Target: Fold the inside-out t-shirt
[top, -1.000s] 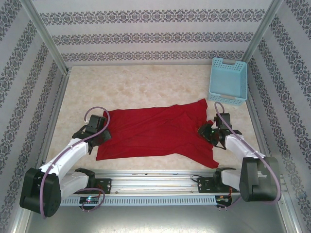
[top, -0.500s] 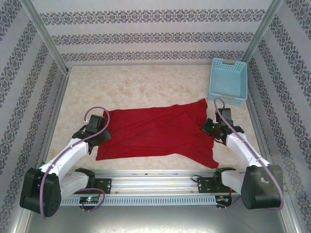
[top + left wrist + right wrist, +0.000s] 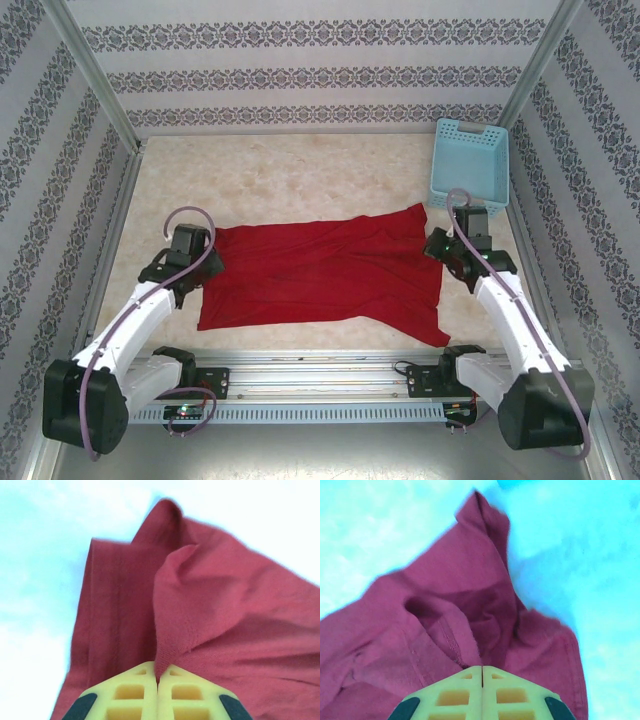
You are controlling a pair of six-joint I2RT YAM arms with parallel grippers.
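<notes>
The inside-out t-shirt (image 3: 320,275) is plain red and lies spread across the near middle of the table. My left gripper (image 3: 203,266) sits at its left edge. In the left wrist view the yellow fingers (image 3: 125,692) of that gripper (image 3: 158,680) are shut, pinching a raised fold of the red cloth (image 3: 210,605). My right gripper (image 3: 440,250) sits at the shirt's right edge, near the upper right corner. Seen from the right wrist, this gripper (image 3: 482,672) is shut on a stitched hem of the shirt (image 3: 450,605).
A light blue plastic basket (image 3: 466,203) stands at the back right, just beyond the right gripper. Patterned walls close in the beige table (image 3: 300,170) on three sides. A metal rail (image 3: 320,365) runs along the near edge.
The right gripper closed on the shirt's right edge and lifted it. The left gripper lifted slightly back with the left edge. The cloth is now raised at both held edges.
</notes>
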